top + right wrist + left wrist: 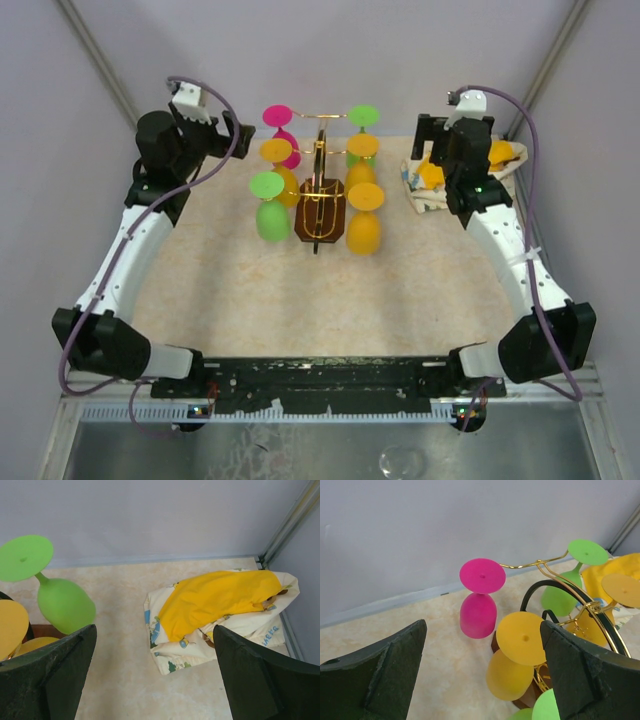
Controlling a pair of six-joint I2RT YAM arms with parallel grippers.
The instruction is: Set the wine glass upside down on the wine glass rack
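The wine glass rack (320, 170) is a thin gold wire stand on a dark brown base (322, 222) at the back middle of the table. Several coloured wine glasses hang upside down on it: pink (282, 135), orange (283, 175) and green (269, 208) on its left, green (361, 130) and two orange (364, 218) on its right. My left gripper (238, 136) is open and empty, left of the rack; its view shows the pink glass (478, 611) and an orange glass (514, 666) ahead. My right gripper (428, 136) is open and empty, right of the rack, by a green glass (64, 602).
A crumpled cream and yellow cloth (432, 182) lies at the back right, under my right arm; it also shows in the right wrist view (220, 600). Grey walls close the back and sides. A metal corner post (287, 522) stands at the far right.
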